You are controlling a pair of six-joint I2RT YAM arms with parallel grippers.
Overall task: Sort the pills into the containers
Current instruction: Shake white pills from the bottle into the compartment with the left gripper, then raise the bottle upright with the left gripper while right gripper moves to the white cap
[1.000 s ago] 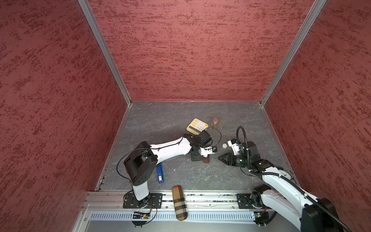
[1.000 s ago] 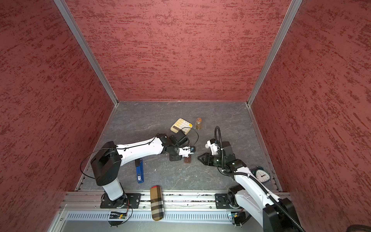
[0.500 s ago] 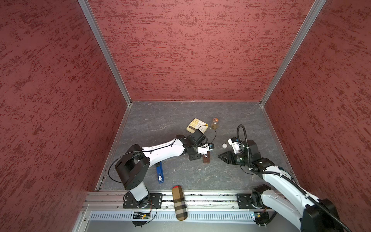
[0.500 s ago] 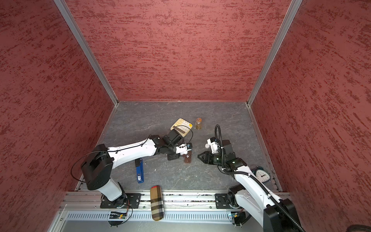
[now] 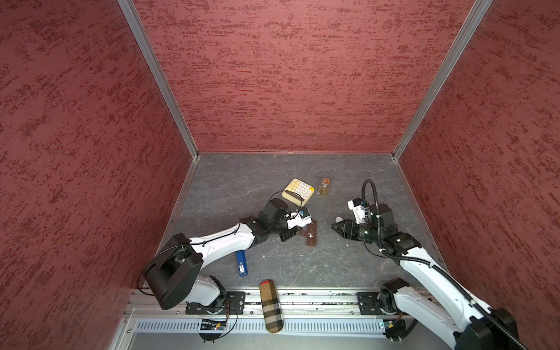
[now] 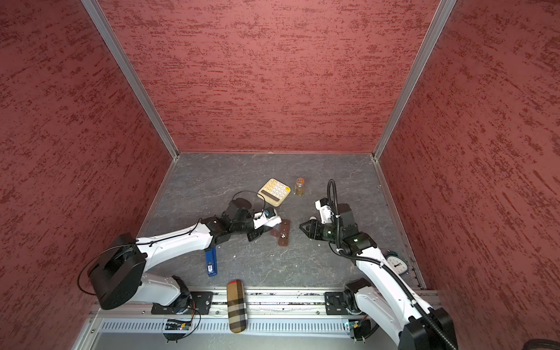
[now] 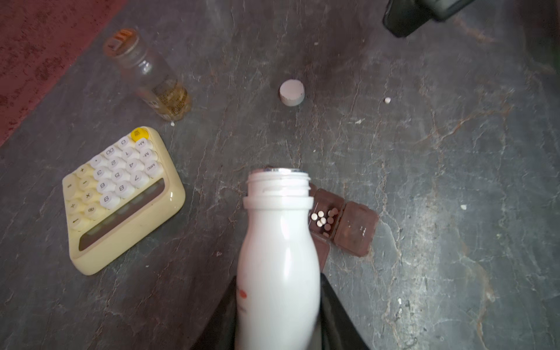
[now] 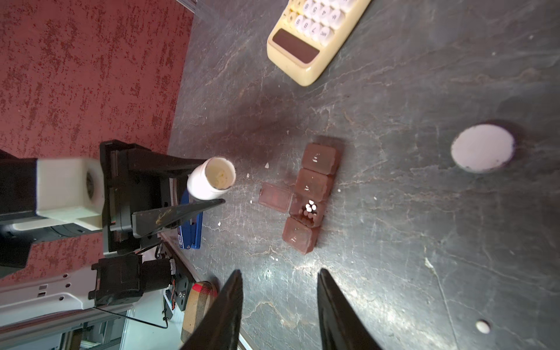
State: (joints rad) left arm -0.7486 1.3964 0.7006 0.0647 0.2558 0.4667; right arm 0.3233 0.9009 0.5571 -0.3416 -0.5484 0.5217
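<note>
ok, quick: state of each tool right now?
Left tool: shut on the white bottle.
Right tool: open, holding nothing.

Dark brown containers [image 8: 315,185], white pills [image 8: 310,207]

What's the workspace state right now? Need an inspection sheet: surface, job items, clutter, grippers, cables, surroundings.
Surface: grey stone-look table, white crumbs scattered.
Job's things: brown pill box, one compartment open with pills inside, three shut; loose pill on table; white bottle uncapped, its cap lying apart.
Clutter: calculator, amber bottle, blue stick-like item, plaid case on front rail, clock.
Grippers: left gripper shut on white bottle; right gripper open, empty, near pill box.
Cables: thick black hose arcs above right gripper; thin loop behind left gripper, by calculator.
Surroundings: red textured walls; metal corner posts and front rails.
</note>
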